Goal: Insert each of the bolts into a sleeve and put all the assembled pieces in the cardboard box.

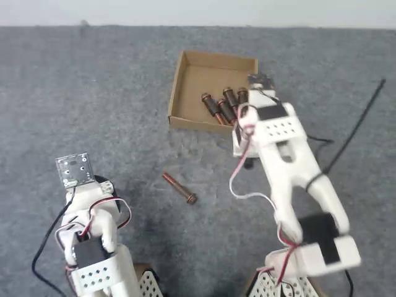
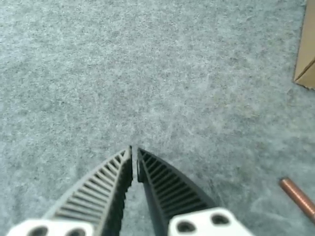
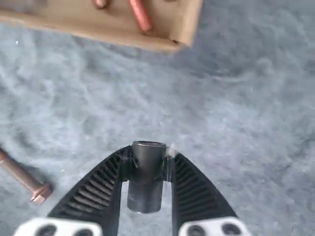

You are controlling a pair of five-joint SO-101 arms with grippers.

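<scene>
Dark sleeve (image 3: 145, 186) is pinched between the right gripper (image 3: 147, 151) jaws, over grey carpet (image 1: 93, 93) just outside the cardboard box (image 1: 176, 86). A loose bolt (image 1: 179, 187) lies on the carpet between the arms, apart from the box. Assembled pieces (image 1: 218, 108) sit in the box, maybe four; the arm covers part. Left gripper (image 2: 134, 151) is pressed together, low over carpet.

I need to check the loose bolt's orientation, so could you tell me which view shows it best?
The high view: the bolt lies whole on the carpet. The left wrist view catches only part of its shaft, the right wrist view its head end.
</scene>
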